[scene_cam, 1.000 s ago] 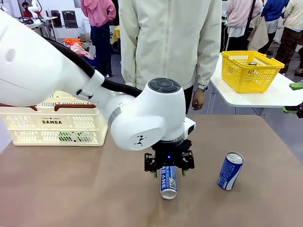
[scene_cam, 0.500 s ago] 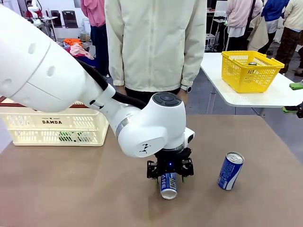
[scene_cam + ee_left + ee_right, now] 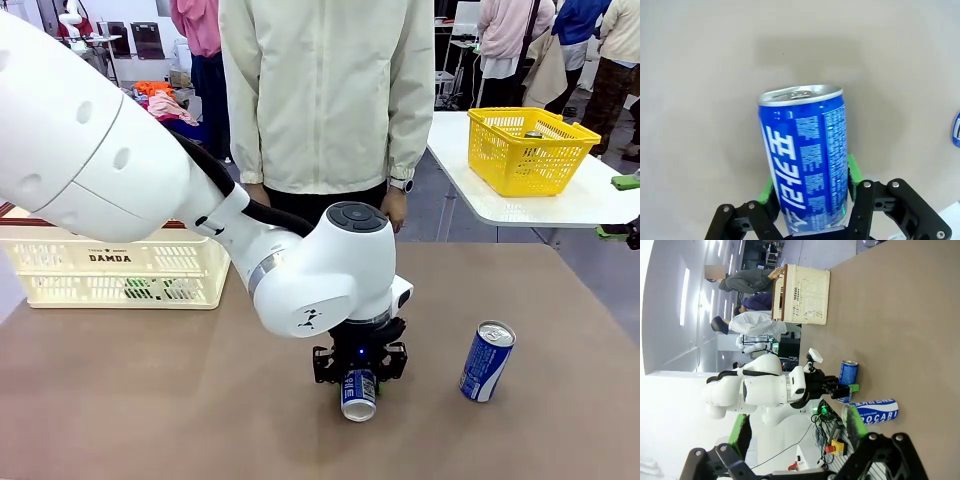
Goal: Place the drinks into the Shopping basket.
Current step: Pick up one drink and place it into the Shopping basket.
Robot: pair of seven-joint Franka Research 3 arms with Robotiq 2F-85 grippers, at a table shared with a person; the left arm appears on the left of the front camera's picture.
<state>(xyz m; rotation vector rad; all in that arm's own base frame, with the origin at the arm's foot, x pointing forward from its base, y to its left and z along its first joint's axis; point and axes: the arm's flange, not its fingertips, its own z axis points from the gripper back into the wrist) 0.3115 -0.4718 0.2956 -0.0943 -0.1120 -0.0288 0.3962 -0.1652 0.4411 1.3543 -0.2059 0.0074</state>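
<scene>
A blue-and-white drink can (image 3: 805, 150) is seen lying on its side on the brown desk (image 3: 150, 400), its silver top turned toward the far side. It is held between the jaws of the left gripper (image 3: 359, 381), which is pointed down over it. The green pads (image 3: 853, 172) are pressed against the can's two long sides, so the jaws are clenched on it while it rests on the desk. To the right of that can, well apart from it, a second blue drink can (image 3: 487, 361) is stood upright with nothing touching it. The right gripper (image 3: 795, 432) is released, its fingers (image 3: 854, 425) spread wide with nothing between them. Beyond the gripped can and to its left, the cream Shopping basket (image 3: 120, 262) is set at the desk's far edge. Straight beyond the can, a person (image 3: 320, 100) in a pale jacket is stood at the far side. Farther right, a yellow mesh basket (image 3: 530, 150) is placed on a white desk (image 3: 570, 205).
</scene>
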